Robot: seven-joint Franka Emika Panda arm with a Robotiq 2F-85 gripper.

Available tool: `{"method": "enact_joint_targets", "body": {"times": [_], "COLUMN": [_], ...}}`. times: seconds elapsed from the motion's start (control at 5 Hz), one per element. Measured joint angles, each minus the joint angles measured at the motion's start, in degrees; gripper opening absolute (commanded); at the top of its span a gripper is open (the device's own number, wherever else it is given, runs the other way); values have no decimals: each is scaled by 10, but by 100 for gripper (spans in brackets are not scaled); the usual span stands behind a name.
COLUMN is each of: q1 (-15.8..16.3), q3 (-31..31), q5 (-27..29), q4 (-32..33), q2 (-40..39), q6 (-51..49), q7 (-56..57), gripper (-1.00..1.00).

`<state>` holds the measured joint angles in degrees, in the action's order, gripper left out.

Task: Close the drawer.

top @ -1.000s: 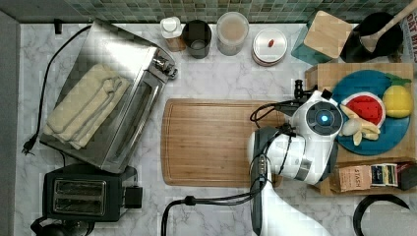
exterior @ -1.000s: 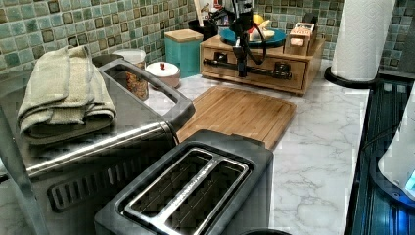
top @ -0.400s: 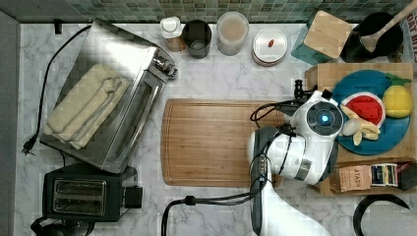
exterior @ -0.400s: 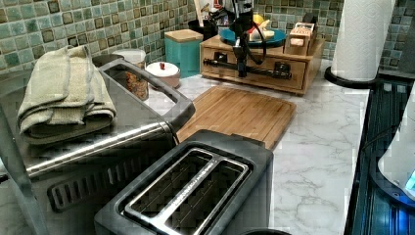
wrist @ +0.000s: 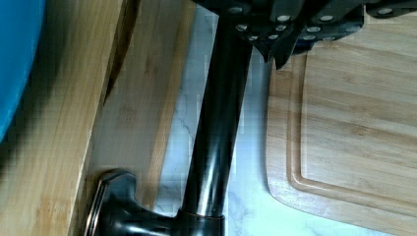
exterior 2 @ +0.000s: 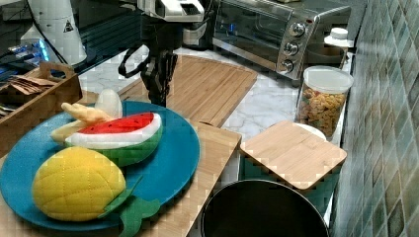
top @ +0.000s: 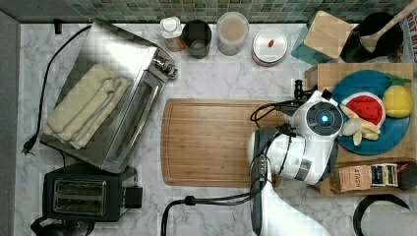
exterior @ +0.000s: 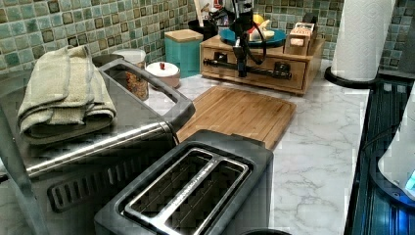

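1 arm was on my screens, working at the far end of a marble tabletop [top: 221, 83]. Starting from the top view's left, a steel toaster oven [top: 123, 64] sat at an angle with a folded towel [top: 83, 113] on its roof. A black 2-slot toaster [top: 81, 196] stood just below it in the picture. In the middle lay a bamboo cutting board [top: 216, 142], flat on the marble.

To the top view's right of the board stood a wooden box [top: 324, 73]. It carried a blue plate [top: 393, 137] with a watermelon slice [top: 366, 108] and a yellow toy fruit [top: 397, 101]. The white arm [top: 319, 123] hung over the box's edge nearest the board.

In the left view the end effector [exterior: 241, 68] pointed down at the box's face. There the drawer [exterior: 254, 78] showed as a light-wood front with a long dark bar handle [exterior: 264, 72] across it. From that view the drawer looked pushed in, or very nearly.

The wrist view put the end effector [wrist: 275, 49] right at the handle [wrist: 221, 123]. The drawer's front [wrist: 142, 98] lay just beside the box top, with a dark seam between them. I could not tell whether the end effector was open or closed, or whether it gripped the bar.
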<state>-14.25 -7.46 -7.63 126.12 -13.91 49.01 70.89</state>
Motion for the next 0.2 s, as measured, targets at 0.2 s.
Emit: {"method": "enact_joint_targets", "body": {"times": [0.2], "q1": [3], "q3": [-2], "q5": [0], "q4": [0], "q2": [0], "q6": [0], "q7": [0], "gripper": [-100]}}
